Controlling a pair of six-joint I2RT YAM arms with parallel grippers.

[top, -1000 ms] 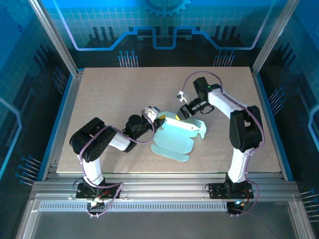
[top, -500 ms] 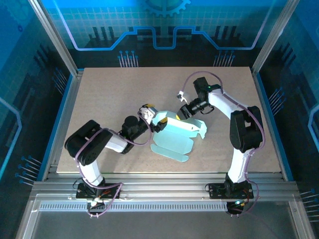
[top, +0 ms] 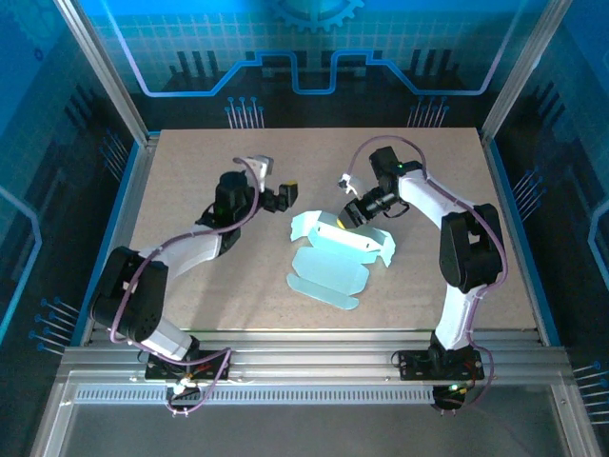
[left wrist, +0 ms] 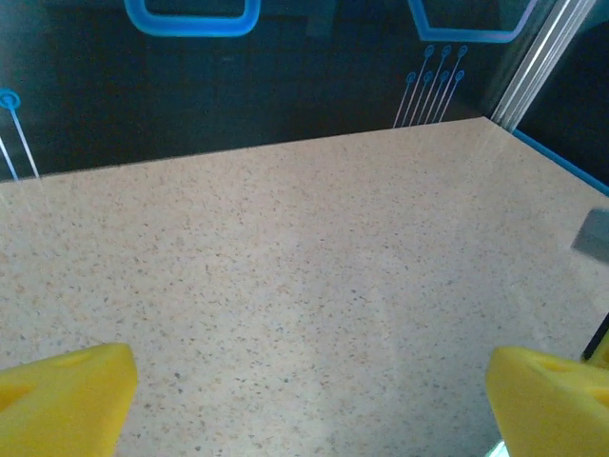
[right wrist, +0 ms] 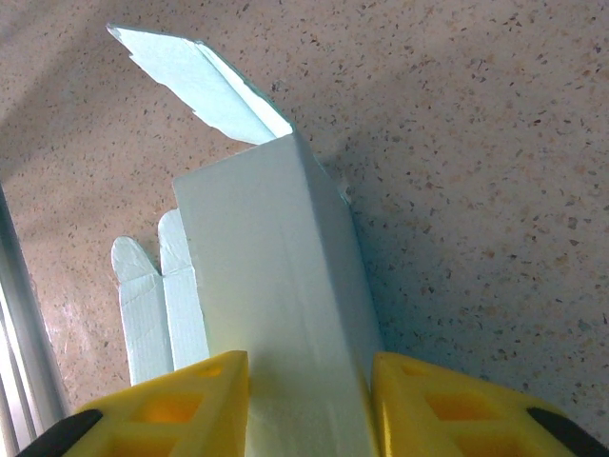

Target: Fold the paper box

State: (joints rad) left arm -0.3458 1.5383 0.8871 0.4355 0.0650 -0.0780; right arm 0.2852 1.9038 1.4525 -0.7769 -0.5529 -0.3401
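**Two white-and-black arms with yellow fingers**

The left arm and the right arm are built alike. Their long links have smooth white shells, and the joints sit in bulky, rounded black housings. A thin purplish-grey cable runs in open loops along each arm, from one link to the next. Each arm stands on a small black base, where loose wires gather.

The left gripper and the right gripper are dark blocks, and the left one has a white piece at the wrist. The left fingers are bright yellow plastic wedges with blunt, plain faces. The right fingers are the same yellow, with shallow hollow pockets moulded in and black parts at their outer ends.
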